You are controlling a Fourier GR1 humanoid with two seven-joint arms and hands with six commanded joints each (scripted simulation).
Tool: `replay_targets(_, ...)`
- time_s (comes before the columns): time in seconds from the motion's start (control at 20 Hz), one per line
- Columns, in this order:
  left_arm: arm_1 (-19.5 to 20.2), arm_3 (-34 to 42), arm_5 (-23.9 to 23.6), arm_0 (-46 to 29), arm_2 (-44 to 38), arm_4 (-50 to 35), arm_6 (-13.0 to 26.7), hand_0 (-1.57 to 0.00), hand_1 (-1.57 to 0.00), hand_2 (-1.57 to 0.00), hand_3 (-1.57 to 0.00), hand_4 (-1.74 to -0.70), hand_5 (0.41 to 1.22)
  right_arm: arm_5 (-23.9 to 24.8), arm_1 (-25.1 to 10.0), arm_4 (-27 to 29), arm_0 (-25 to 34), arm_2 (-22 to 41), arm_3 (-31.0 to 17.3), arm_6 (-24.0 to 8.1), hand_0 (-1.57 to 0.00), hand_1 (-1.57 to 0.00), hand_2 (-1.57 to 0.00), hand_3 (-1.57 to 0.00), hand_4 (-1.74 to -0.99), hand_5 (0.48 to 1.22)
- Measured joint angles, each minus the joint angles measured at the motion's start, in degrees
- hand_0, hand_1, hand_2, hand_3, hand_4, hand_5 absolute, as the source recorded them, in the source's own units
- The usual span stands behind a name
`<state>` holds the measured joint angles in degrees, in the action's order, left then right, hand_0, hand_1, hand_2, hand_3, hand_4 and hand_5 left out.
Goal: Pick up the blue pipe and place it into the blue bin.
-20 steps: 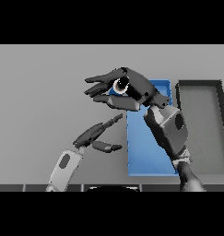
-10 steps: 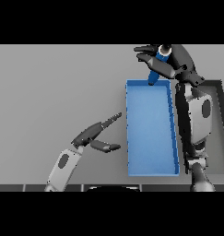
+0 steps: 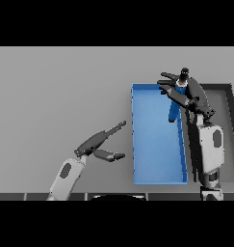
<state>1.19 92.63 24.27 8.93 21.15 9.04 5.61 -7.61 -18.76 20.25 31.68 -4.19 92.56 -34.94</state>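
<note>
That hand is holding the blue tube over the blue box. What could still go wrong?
The right hand holds the blue pipe near the blue bin's far right corner, close to the rim, so it might catch the wall or tip out when released. A dark bin sits just beyond; a drift right could drop it there.

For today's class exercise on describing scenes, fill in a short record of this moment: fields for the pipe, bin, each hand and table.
pipe: blue pipe, tilted, over bin's right wall
bin: open rectangular blue bin, nothing lying in it
right hand: right hand curled round pipe's top
left hand: left hand open, left of bin, holding nothing
table: flat grey table
other: dark grey bin at right edge
</note>
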Motion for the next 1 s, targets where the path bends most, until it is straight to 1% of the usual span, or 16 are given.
replay_targets(0.1,-0.1,0.4,-0.1,-0.5,0.6,0.4,-0.7,0.0,0.0,0.0,0.0,-0.88,0.425,4.6,-2.9,0.6,-3.3,3.7,0.0,0.0,-1.57,-1.57,-1.57,-1.57,-1.741,1.221)
replay_targets(0.15,0.0,0.4,-0.1,-0.4,0.4,0.3,-0.5,0.0,0.0,0.0,0.0,-0.89,0.423,7.1,-5.2,0.7,-4.8,6.2,0.1,0.0,-1.57,-1.57,-1.57,-1.51,-1.741,1.221)
replay_targets(0.2,-0.1,0.3,0.0,-0.3,0.4,0.1,-0.5,0.0,0.0,0.0,0.0,-0.89,0.422,10.6,-7.6,1.9,-5.8,8.8,-0.2,0.0,-1.57,-1.57,-1.57,-1.52,-1.741,1.221)
replay_targets(0.25,-0.6,0.5,-0.4,-0.6,0.9,0.6,-0.3,0.0,0.0,0.0,0.0,-0.89,0.42,13.2,-8.8,2.9,-7.1,11.0,-0.3,0.0,-1.57,-1.57,-1.57,-1.26,-1.741,1.221)
replay_targets(0.35,-0.1,0.5,-0.5,0.0,0.3,0.5,0.3,0.0,0.0,0.0,0.0,-0.88,0.42,17.3,-12.5,4.0,-7.9,16.2,-1.2,0.0,-1.57,-1.57,-1.57,-1.02,-1.741,1.221)
replay_targets(0.4,0.1,1.0,-0.2,-0.2,0.3,0.1,-0.4,0.0,0.0,0.0,0.0,-0.88,0.421,19.6,-14.6,4.8,-7.7,18.9,-2.1,0.0,-1.57,-1.57,-1.57,-0.91,-1.741,1.221)
replay_targets(0.45,0.2,1.5,-0.1,-0.3,0.4,-0.1,-0.5,0.0,0.0,0.0,0.0,-0.88,0.421,21.9,-16.7,6.3,-8.1,21.4,-2.8,0.1,-1.57,-1.55,-1.57,-0.85,-1.741,1.221)
replay_targets(0.5,0.9,1.8,0.3,-0.1,-0.1,-0.5,0.3,0.0,0.0,0.0,0.0,-0.88,0.421,24.7,-18.4,7.9,-7.3,24.4,-3.9,0.0,-1.46,-1.34,-1.34,-0.79,-1.678,1.221)
replay_targets(0.55,0.4,1.5,0.2,-0.7,0.7,0.2,0.3,0.0,0.0,0.0,0.0,-0.88,0.422,27.0,-20.8,10.8,-6.4,28.3,-5.1,0.0,-1.17,-1.07,-1.07,-0.63,-1.592,1.221)
replay_targets(0.6,0.3,1.5,0.1,-0.4,0.7,0.2,0.7,0.0,0.0,0.0,0.0,-0.88,0.422,27.1,-21.7,11.7,-5.6,29.9,-5.9,0.0,-0.94,-0.85,-0.86,-0.5,-1.503,1.221)
replay_targets(0.7,-0.2,1.1,-0.1,-0.2,0.8,0.4,1.1,0.0,0.0,0.0,0.0,-0.88,0.427,29.0,-25.3,16.2,-3.1,35.9,-8.1,0.0,-0.6,-0.55,-0.55,-0.32,-1.337,1.221)
replay_targets(0.8,-0.1,1.3,-0.2,-0.4,0.9,0.5,0.6,0.0,0.0,0.0,0.0,-0.88,0.43,28.2,-29.4,21.4,1.5,44.1,-9.3,0.0,-0.38,-0.35,-0.35,-0.21,-1.219,1.137)
replay_targets(0.85,-0.2,1.3,-0.1,-0.5,1.0,0.4,0.7,0.0,0.0,0.0,0.0,-0.88,0.429,27.4,-30.9,22.5,3.0,46.6,-9.6,0.2,-0.31,-0.28,-0.28,-0.16,-1.175,1.084)
replay_targets(0.9,0.0,1.0,-0.1,-0.5,0.8,0.5,0.6,0.0,0.0,0.0,0.0,-0.88,0.429,27.1,-32.5,24.2,6.3,51.1,-10.5,0.3,-0.24,-0.22,-0.22,-0.13,-1.142,1.03)
replay_targets(0.95,0.2,0.9,-0.1,-0.8,0.6,0.4,0.5,0.0,0.0,0.0,0.0,-0.89,0.428,25.9,-33.4,23.2,7.2,53.0,-9.2,1.2,-0.2,-0.18,-0.18,-0.1,-1.11,0.979)
replay_targets(1.0,0.2,1.0,-0.1,-0.8,0.7,0.5,0.5,0.0,0.0,0.0,0.0,-0.89,0.428,25.0,-33.7,23.1,7.6,54.0,-9.4,0.0,-0.16,-0.14,-0.14,-0.08,-1.083,0.934)
